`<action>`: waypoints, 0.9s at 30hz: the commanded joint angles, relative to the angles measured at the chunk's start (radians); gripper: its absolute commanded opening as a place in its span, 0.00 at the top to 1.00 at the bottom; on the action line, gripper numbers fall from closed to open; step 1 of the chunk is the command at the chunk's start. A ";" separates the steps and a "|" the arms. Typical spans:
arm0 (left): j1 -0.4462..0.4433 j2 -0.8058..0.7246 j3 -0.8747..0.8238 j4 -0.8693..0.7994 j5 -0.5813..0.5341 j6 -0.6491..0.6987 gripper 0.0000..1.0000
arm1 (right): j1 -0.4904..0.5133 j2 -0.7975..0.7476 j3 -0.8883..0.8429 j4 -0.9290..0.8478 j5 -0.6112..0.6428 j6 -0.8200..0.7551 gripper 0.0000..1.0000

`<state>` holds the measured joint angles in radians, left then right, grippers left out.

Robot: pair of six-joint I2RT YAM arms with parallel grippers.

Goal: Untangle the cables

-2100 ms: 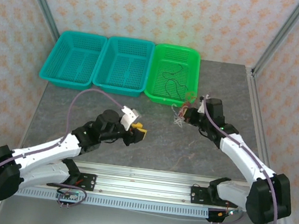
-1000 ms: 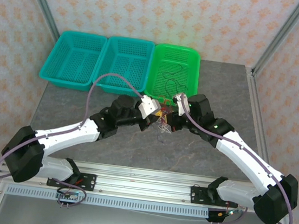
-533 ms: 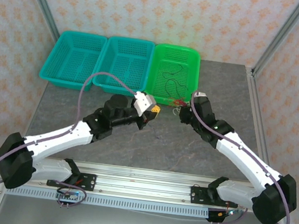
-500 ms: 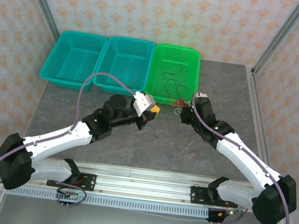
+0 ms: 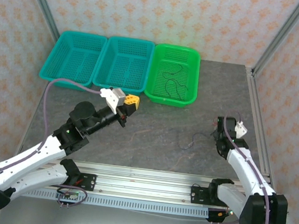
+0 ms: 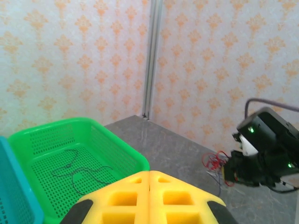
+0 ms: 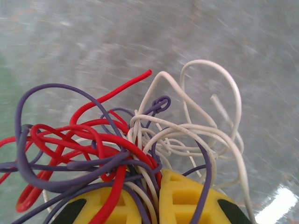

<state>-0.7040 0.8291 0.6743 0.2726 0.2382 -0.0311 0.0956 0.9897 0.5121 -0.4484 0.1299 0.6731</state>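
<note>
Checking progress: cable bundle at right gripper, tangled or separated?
Tangled: cable bundle has red, purple, white strands interlooped, pinched in right gripper.

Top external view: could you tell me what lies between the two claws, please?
Bare grey table, except a thin purple cable lying near the right claw, seen from above.

Cables: the knot of thin string-like cables (image 7: 107, 149) mixes bright red, dull violet and off-white strands
Loose strand: the single thin wire lying on the table (image 5: 187, 141) looks dark purplish
Basket wires: the fine wires in the green basket (image 5: 170, 85) are black
Baskets: the far-left plastic mesh basket (image 5: 85, 35) and the middle plastic mesh basket (image 5: 132, 41) are teal, the right-hand plastic mesh basket (image 5: 179, 48) is bright green, all with a fine grid of holes
Table: the flat stone-look tabletop (image 5: 153, 123) is grey, mottled with paler streaks
Walls: the papered walls (image 5: 152, 3) are pale cream-pink with a repeating orange ornament
Grippers: the left gripper (image 6: 149, 179) and the right gripper (image 7: 158, 186) have yellow pads with black outer corners
Arms: the left arm (image 5: 35, 155) and the right arm (image 5: 246, 167) are white with black joints; the hose (image 5: 68, 82) is lilac
</note>
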 commanded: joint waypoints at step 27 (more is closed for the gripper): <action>-0.129 1.017 0.270 0.831 0.313 -0.378 0.37 | 0.156 -0.066 0.211 0.151 -0.526 -0.073 1.00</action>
<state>-0.8314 1.8256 0.8902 0.9340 0.5526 -0.3229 0.2447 0.9211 0.6876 -0.2909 -0.3740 0.5865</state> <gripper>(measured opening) 0.628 0.080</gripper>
